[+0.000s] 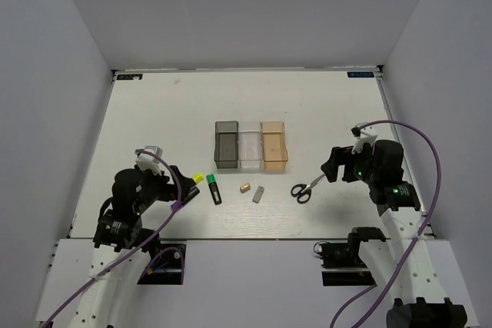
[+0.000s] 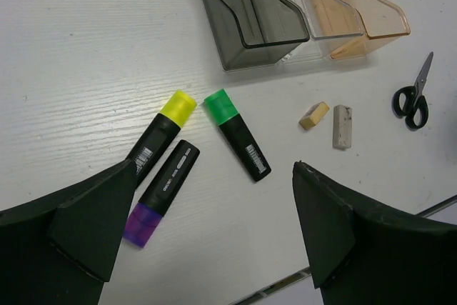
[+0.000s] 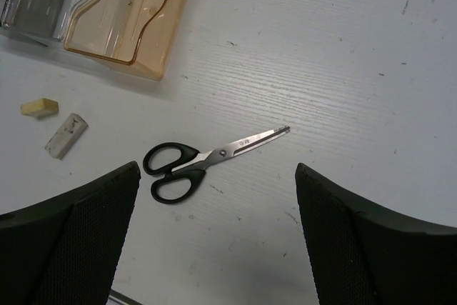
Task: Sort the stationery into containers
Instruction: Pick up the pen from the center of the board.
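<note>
Spread wide, the right end effector is hovering above the black-handled scissors, best pinched across the pivot, as the equally spread left end effector is hanging over three markers.

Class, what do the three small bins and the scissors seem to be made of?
Smoky grey bin, clear bin and translucent orange bin: probably glossy moulded plastic; the table shows through their walls. Black-handled scissors: bright reflective blades, likely steel; black loops, likely plastic.
</note>
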### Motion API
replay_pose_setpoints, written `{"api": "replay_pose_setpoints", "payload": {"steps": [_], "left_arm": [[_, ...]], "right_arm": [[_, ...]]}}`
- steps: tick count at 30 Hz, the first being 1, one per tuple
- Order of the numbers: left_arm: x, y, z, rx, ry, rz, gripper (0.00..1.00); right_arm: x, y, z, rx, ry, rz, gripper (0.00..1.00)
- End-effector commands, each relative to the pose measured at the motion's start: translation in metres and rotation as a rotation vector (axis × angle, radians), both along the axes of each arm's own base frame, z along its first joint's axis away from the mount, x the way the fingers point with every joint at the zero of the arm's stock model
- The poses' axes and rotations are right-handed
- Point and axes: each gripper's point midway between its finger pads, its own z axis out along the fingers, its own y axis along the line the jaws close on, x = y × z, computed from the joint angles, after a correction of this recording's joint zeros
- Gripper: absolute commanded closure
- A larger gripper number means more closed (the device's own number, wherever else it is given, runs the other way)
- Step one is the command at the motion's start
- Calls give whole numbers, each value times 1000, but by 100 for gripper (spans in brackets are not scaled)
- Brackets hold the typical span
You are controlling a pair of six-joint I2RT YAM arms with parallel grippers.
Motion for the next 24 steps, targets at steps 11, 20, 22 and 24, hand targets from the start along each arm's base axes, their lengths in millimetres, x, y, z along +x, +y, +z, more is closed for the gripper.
{"api": "replay_pose_setpoints", "payload": {"steps": [11,20,22,24], "left_arm": [[3,-5,-6,-1,21,-26,4],[21,6,-25,85,196,34,99],[29,14,-23,137,236,60,86],[30,17,-42,210,338,32,71]], "right_arm": [[-2,3,2,33,8,1,10],[-14,9,-18,-46,28,152,52],[-15,9,-19,-52,33,161,26],[-15,10,-17,-49,38,164,36]]}}
